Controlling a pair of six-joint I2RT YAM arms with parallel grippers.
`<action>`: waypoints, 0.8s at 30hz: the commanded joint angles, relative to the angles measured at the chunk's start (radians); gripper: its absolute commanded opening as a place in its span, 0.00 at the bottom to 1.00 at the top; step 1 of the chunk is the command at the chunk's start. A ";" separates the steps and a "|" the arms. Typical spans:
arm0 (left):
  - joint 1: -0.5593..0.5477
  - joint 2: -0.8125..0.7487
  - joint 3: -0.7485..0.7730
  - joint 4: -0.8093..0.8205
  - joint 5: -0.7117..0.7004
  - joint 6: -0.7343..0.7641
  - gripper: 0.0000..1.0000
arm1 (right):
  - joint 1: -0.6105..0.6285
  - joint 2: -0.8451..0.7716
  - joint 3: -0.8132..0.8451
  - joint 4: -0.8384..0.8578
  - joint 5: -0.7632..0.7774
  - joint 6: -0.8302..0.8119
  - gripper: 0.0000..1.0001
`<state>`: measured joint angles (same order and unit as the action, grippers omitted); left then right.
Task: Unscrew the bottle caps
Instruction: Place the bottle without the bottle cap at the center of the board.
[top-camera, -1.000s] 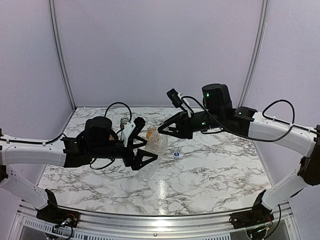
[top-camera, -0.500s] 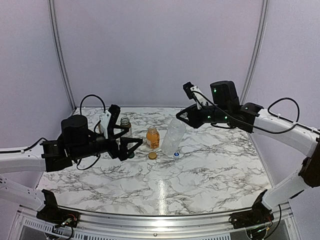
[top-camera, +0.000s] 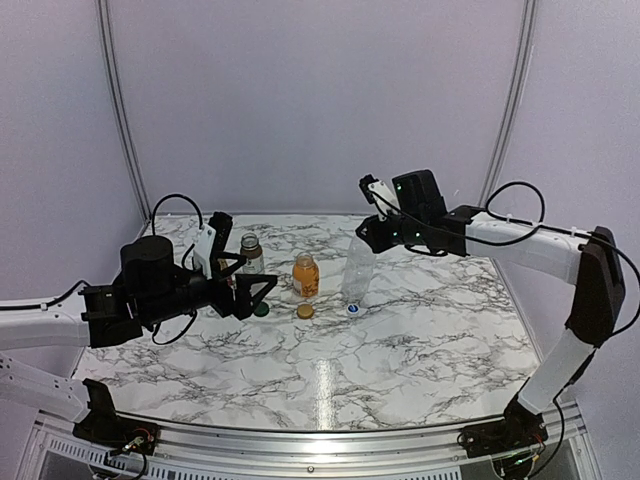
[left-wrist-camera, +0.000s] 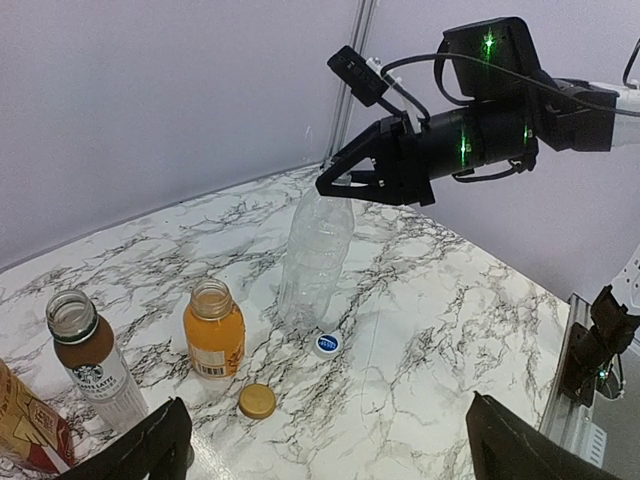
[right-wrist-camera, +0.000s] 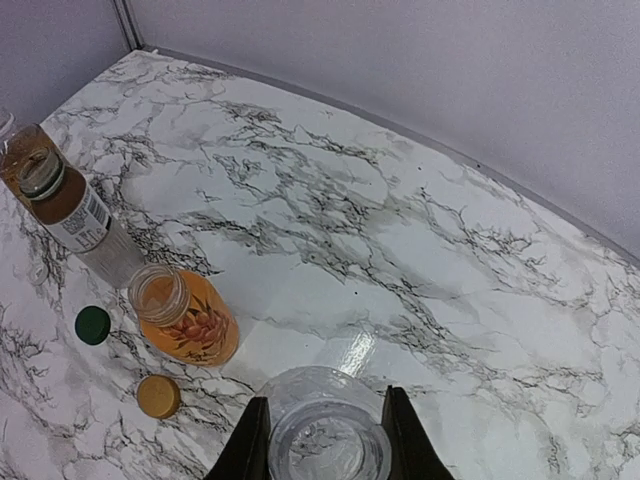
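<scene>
My right pincer, jaws nearly closed, grips the uncapped mouth of the tall clear bottle.
My left pincer gapes wide, empty; the white-and-blue cap lies beside that bottle's base.

You have the green cap, orange cap and white-blue cap lying on the table. Your right gripper sits at the tall bottle mouth. Your left gripper stands spread near the green cap.

Grey-veined white marble tabletop, plain lilac walls, grey corner posts, metal rail along near edge
</scene>
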<state>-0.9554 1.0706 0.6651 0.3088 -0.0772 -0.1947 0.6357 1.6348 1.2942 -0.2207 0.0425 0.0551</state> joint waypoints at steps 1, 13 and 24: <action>0.006 -0.023 -0.013 0.009 -0.030 0.008 0.99 | -0.006 0.031 0.054 0.059 0.033 -0.014 0.00; 0.006 0.001 -0.004 0.009 -0.030 0.022 0.99 | -0.005 0.066 0.038 0.081 0.029 -0.031 0.03; 0.006 0.002 -0.008 0.006 -0.054 0.034 0.99 | -0.005 0.076 0.047 0.064 0.011 -0.042 0.38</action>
<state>-0.9554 1.0725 0.6643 0.3088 -0.1066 -0.1780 0.6353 1.6989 1.2991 -0.1581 0.0544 0.0212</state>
